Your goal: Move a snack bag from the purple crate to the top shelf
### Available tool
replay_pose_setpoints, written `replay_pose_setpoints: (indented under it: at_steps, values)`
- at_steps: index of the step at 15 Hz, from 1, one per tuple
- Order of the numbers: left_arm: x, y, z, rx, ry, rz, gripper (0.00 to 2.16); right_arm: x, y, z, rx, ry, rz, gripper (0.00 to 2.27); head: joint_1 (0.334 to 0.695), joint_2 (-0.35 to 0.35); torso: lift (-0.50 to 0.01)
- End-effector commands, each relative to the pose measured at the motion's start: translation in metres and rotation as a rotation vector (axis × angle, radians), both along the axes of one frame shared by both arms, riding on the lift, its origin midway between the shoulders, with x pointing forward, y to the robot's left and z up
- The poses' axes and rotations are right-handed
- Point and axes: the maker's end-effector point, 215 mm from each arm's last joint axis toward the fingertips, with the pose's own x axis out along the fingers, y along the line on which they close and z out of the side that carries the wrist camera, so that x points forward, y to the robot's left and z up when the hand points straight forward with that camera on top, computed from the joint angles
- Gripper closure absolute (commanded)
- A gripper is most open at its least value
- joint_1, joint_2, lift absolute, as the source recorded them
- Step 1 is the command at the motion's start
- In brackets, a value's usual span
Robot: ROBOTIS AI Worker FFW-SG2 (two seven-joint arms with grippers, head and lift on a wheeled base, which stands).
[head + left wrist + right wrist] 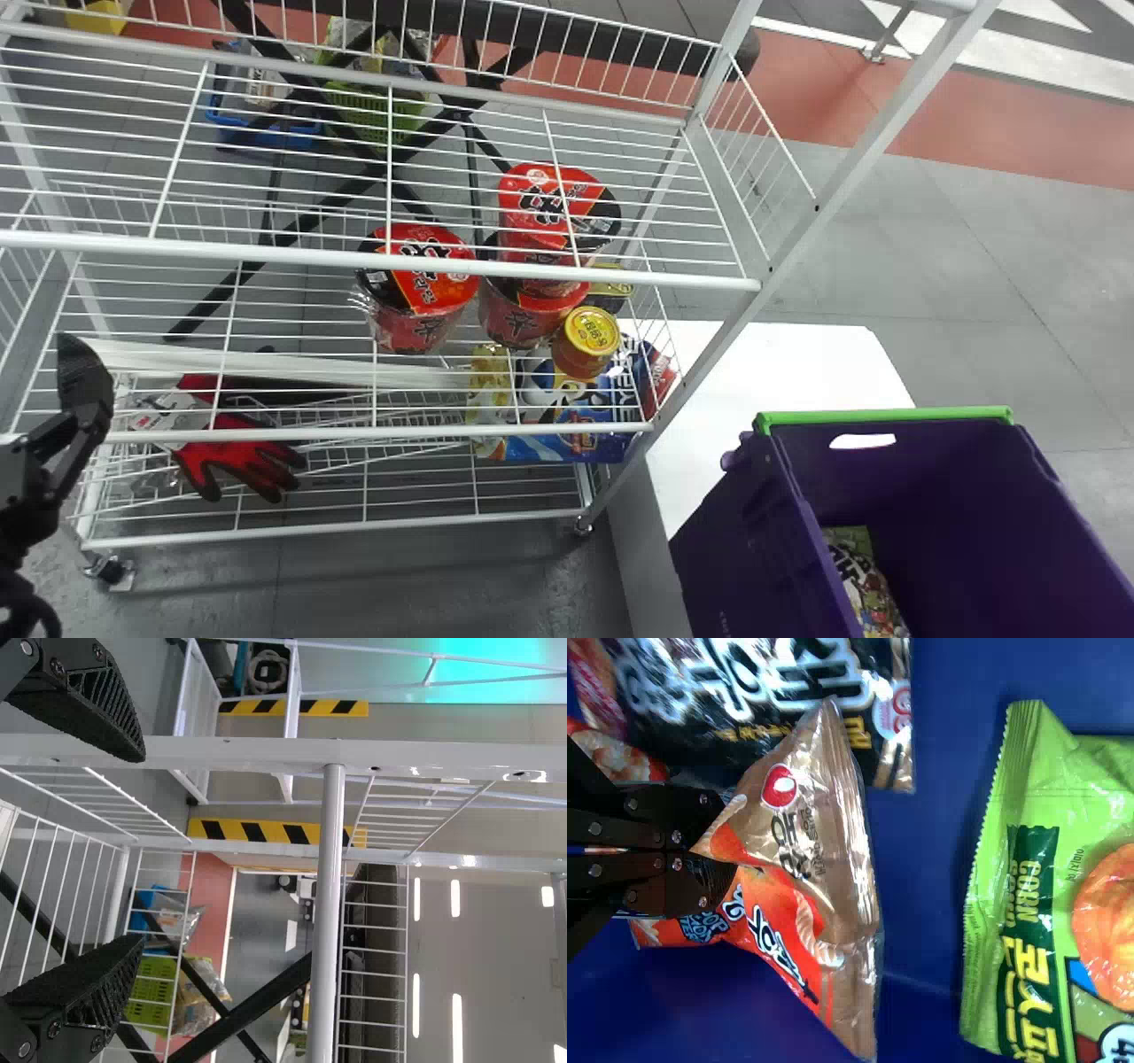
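Orange-and-brown snack bag [837, 895], creased, pinched at one end, seemingly inside purple crate [753, 532]; crate open-topped, partly green-rimmed.

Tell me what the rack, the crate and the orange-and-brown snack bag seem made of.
Rack: probably metal with a smooth white coating; thin straight wires, slight sheen.
Crate: likely hard plastic, fairly matte; moulded-looking walls, cut-out handle.
Snack bag: thin glossy film, plastic or perhaps foil-lined; creases and bright glints.
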Motion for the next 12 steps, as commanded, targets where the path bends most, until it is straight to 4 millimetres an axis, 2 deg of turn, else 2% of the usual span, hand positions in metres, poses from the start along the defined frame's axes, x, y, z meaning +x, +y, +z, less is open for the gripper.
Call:
replay_pose_setpoints:
  at_steps: [1, 5, 12]
  values:
    - [0.000, 0.000, -0.001, 0.000, 0.002, 0.000, 0.10, 0.007, 0.001, 0.006, 0.016, -0.036, -0.023, 2.07, 0.695, -0.350, -0.438]
    - [0.000, 0.000, 0.002, -0.002, -0.004, 0.002, 0.10, 0.012, 0.003, 0.012, 0.024, -0.072, -0.056, 2.07, 0.695, -0.350, -0.422]
    - [-0.001, -0.003, 0.004, -0.005, -0.006, -0.002, 0.10, 0.018, 0.008, 0.010, 0.045, -0.101, -0.058, 2.07, 0.695, -0.350, -0.394]
